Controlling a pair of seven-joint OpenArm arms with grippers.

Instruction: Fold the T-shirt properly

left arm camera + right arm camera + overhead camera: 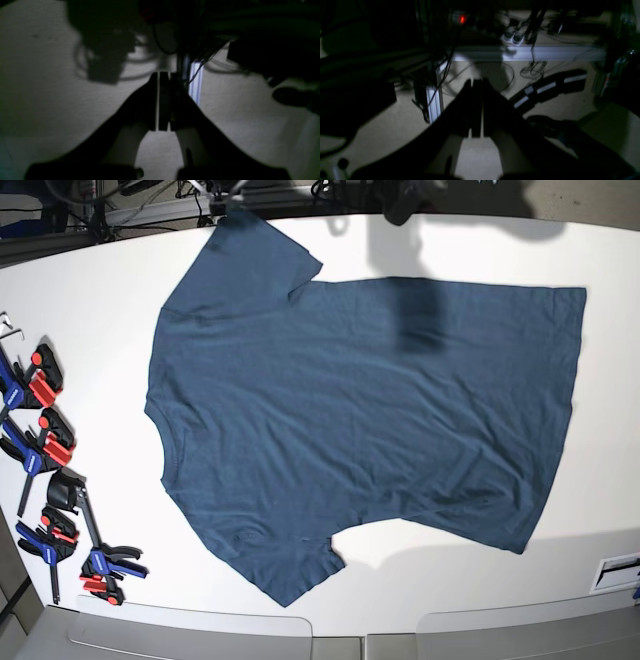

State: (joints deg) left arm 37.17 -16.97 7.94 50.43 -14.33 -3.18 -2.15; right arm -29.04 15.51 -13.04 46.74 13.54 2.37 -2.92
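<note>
The dark navy T-shirt [370,410] lies spread flat on the white table [90,300] in the base view. Its neck is at the left, one sleeve [250,260] points to the far edge, the other [290,565] to the near edge, and the hem is at the right. Neither gripper shows in the base view. In the left wrist view my left gripper [160,75] is shut with nothing between its fingers, over a dim pale floor. My right gripper [477,81] is likewise shut and empty in the right wrist view. The shirt is not in either wrist view.
Several blue and red clamps [45,440] lie along the table's left edge. A small label [620,570] sits at the near right. An aluminium frame bar [545,53], a power strip with a red light [462,18] and loose cables [532,70] fill the dim wrist views.
</note>
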